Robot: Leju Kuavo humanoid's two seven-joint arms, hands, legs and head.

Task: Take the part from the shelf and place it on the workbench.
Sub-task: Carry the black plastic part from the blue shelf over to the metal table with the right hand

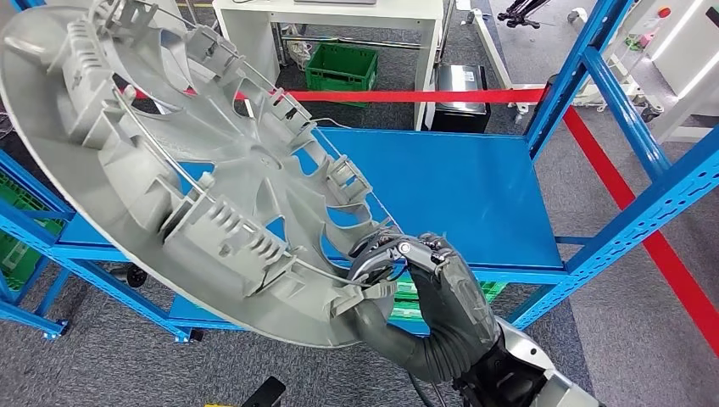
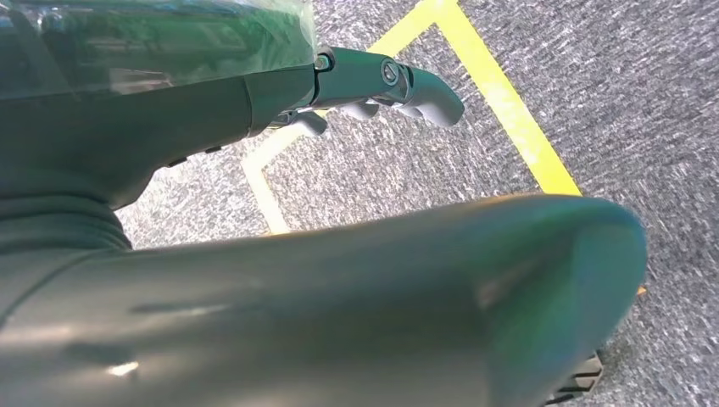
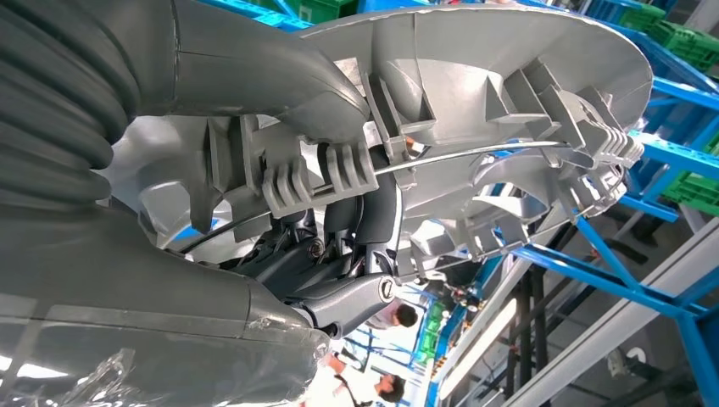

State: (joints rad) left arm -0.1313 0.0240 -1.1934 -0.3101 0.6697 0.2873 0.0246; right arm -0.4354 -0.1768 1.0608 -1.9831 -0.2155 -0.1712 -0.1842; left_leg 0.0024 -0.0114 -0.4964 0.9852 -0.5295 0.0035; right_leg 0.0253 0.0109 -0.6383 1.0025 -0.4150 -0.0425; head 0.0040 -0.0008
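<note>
My right hand [image 1: 424, 292] grips the part [image 1: 169, 161], a large grey plastic wheel cover, at its rim, my fingers [image 1: 398, 254] hooked over the edge beside a ribbed clip and the thin wire ring that runs round the inner face. The cover is lifted clear of the blue shelf [image 1: 475, 186], tilted steeply, its ribbed back turned toward me and most of its span hanging out to my left. I judge it light for its size and fairly stiff, but broad and off-balance from a single hold at the edge, so it will want to swing or twist; the smooth plastic could slip, and the clips look breakable if squeezed. The thick rim beside a clip seems the safest hold. My left hand [image 2: 373, 85] hangs over grey carpet with yellow tape [image 2: 509, 110]; it seems empty with fingers slack, though the view is poor.
</note>
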